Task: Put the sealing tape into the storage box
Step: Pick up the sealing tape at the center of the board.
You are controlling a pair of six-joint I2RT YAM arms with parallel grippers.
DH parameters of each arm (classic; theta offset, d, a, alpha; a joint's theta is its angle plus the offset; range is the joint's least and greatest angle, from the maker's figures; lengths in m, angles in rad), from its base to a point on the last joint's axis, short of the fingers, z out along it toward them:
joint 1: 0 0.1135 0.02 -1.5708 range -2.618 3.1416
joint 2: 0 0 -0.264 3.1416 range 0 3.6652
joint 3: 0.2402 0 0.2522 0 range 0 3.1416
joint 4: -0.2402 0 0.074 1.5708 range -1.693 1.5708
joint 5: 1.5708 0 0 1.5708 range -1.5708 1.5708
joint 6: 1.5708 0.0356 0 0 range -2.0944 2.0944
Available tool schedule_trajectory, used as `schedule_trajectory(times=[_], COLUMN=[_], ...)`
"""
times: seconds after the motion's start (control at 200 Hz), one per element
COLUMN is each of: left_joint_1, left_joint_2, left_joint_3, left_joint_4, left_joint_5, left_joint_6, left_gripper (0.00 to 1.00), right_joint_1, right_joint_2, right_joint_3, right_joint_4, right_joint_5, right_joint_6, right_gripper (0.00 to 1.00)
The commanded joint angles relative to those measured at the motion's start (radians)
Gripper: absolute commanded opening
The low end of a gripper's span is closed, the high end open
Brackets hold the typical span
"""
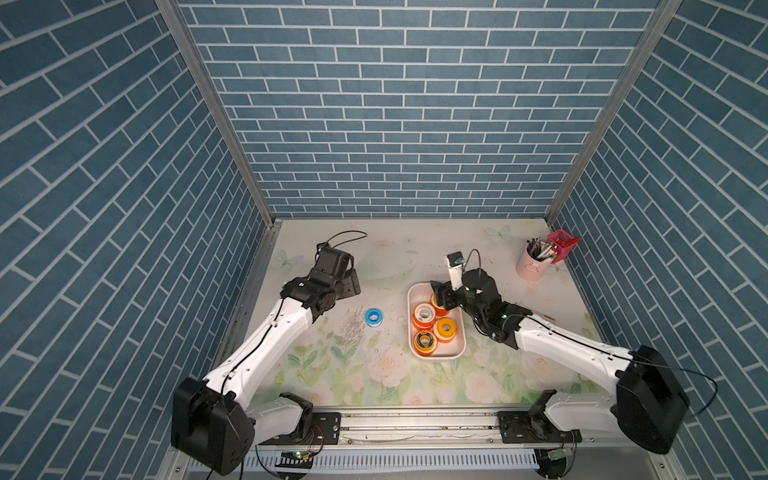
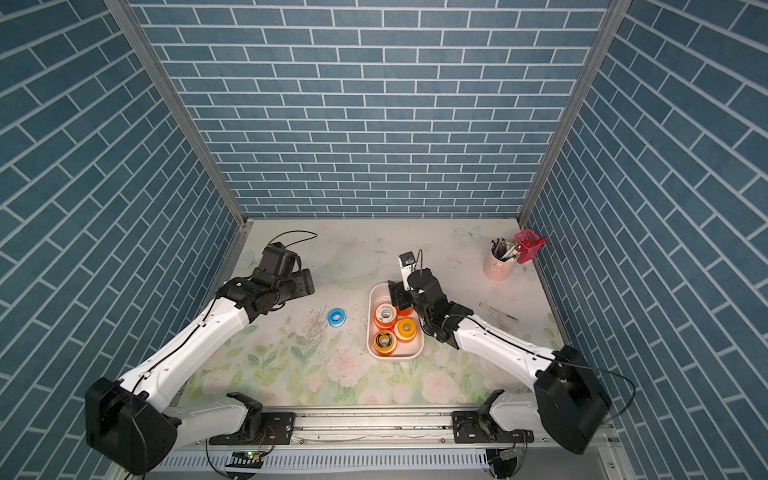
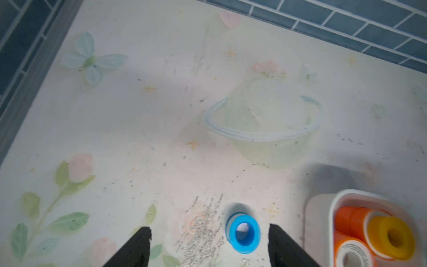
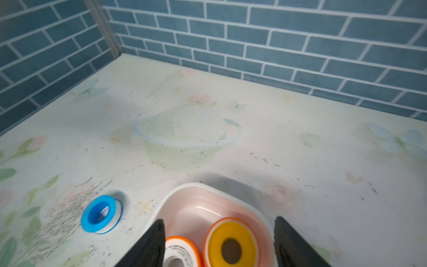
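The left pincer [image 3: 209, 231] hung spread and empty above the worktop [image 3: 138, 129]. In its wrist view the blue sealing tape [image 3: 242, 233] lay flat, hole up, between the two fingers but closer to the one on the box side, so the reach probably needed a small shift that way. To the right of the roll sat the storage box [image 1: 437, 356], holding other rolls [image 1: 424, 341]. Over its far end the right pincer [image 4: 219, 221] was spread too, pinching nothing. The left arm was nearer.
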Motion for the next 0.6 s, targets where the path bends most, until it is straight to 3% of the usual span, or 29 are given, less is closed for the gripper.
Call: schedule_trajectory(times=[0.0, 0.125, 0.195, 0.595], left_joint_1=[0.050, 0.106, 0.128, 0.133], left_joint_2=[-0.048, -0.114, -0.159, -0.218], left_joint_3=[-0.048, -0.105, -0.123, -0.148], left_joint_4=[-0.012, 0.015, 0.032, 0.063], left_joint_5=[-0.004, -0.015, -0.014, -0.004], left_joint_6=[0.047, 0.063, 0.064, 0.057], left_gripper=[0.83, 0.83, 0.89, 0.88], right_joint_1=[0.057, 0.122, 0.149, 0.211], right_joint_2=[0.135, 0.298, 0.381, 0.684], right_joint_3=[0.134, 0.298, 0.384, 0.669], right_joint_4=[-0.117, -0.199, -0.246, -0.395], right_joint_5=[-0.125, -0.124, -0.133, -0.210], right_joint_6=[-0.066, -0.075, -0.057, -0.049], right_gripper=[0.75, 0.78, 0.80, 0.86])
